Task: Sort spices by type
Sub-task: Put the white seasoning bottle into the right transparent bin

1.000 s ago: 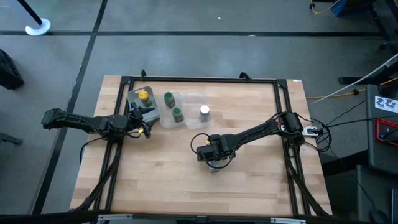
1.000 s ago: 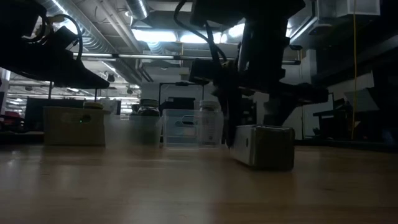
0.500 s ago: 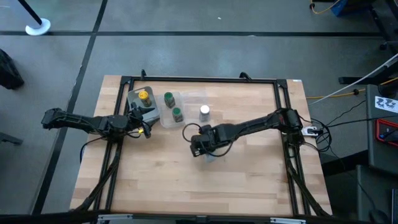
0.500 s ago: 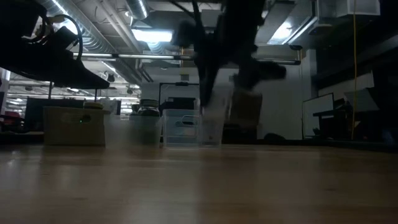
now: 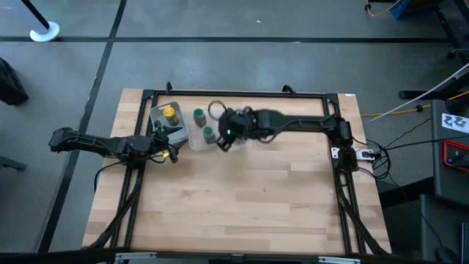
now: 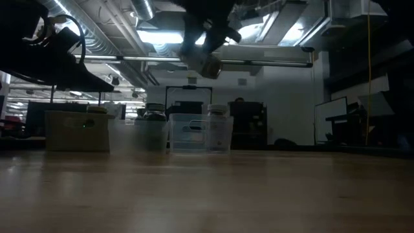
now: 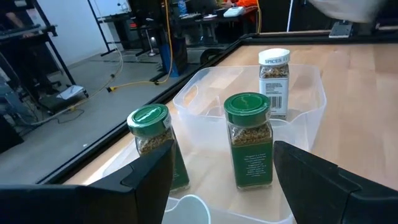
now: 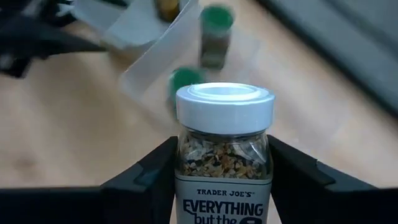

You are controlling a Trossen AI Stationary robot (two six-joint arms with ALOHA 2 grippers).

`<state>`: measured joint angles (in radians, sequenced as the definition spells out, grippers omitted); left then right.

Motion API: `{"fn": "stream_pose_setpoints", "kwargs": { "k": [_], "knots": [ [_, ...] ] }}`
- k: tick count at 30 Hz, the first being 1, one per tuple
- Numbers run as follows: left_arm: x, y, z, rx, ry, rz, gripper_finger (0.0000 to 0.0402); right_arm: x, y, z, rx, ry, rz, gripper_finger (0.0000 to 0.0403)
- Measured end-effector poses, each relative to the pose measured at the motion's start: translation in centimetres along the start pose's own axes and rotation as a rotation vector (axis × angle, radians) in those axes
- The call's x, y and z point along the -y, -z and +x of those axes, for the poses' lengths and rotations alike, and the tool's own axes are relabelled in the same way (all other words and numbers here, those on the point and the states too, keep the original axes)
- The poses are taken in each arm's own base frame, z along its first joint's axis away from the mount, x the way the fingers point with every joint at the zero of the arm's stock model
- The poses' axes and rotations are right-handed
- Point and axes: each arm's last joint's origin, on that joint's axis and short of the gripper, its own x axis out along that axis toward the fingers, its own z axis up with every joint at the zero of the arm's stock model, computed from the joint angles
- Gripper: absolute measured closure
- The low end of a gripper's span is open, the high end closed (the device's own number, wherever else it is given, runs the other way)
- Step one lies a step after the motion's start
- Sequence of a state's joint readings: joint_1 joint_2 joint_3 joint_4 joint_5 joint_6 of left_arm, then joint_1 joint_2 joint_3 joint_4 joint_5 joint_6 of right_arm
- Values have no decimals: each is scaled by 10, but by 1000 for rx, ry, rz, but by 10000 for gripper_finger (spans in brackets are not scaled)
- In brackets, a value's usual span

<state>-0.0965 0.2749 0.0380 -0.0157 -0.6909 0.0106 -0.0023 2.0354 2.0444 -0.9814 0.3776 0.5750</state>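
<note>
In the right wrist view a white-lidded spice jar (image 8: 224,143) labelled "Everything but the" sits between the fingers of my right gripper (image 8: 224,171). The high view puts my right gripper (image 5: 226,138) over the clear containers (image 5: 201,130) near the table's far left. Two green-lidded jars (image 7: 249,140) (image 7: 151,146) and a second white-lidded jar (image 7: 274,81) stand upright in clear containers. The yellow-lidded jar (image 5: 169,114) stands in its own container. My left gripper (image 5: 172,152) waits open, just left of the containers. My right gripper pinches the white-lidded jar by its glass body (image 8: 186,152), just under the lid, with one finger (image 8: 149,180) on each side. The jar is lifted clear, high above the table, and shows tilted in the low view (image 6: 210,65).
A black frame (image 5: 234,94) runs round the wooden table's edges. The clear containers sit in the far left part; bare wood (image 5: 242,205) takes up the middle and near side. My left arm (image 5: 95,143) reaches in across the left edge.
My right gripper took the white-lidded jar off the table's middle, lifted it clear, and carried it up and toward the far left, until it was over the clear containers. The jar had lain on the wood; now it is high in the air.
</note>
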Motion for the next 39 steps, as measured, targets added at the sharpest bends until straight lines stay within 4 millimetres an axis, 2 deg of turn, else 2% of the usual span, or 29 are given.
{"fn": "stream_pose_setpoints", "kwargs": {
  "k": [8, 13, 18, 24, 28, 39],
  "knots": [
    [0, 0, 0, 0, 0, 61, 147, 48, -40, 18, 86, 12, -242, 200],
    [0, 0, 0, 0, 0, 75, 147, 88, -66, 30, 135, -107, -305, 200],
    [0, 0, 0, 0, 0, 72, 147, 121, -77, 52, 210, -229, -335, 200],
    [-1, 0, 0, 6, -22, -61, 147, 144, -64, 92, 287, -402, -329, 200],
    [-3, 0, 0, 11, -95, -153, 147, 150, -50, 113, 370, -501, -343, 200],
    [-10, -8, -7, 101, -114, -247, 147, 151, -15, 140, 504, -557, -415, 198]
  ]
}}
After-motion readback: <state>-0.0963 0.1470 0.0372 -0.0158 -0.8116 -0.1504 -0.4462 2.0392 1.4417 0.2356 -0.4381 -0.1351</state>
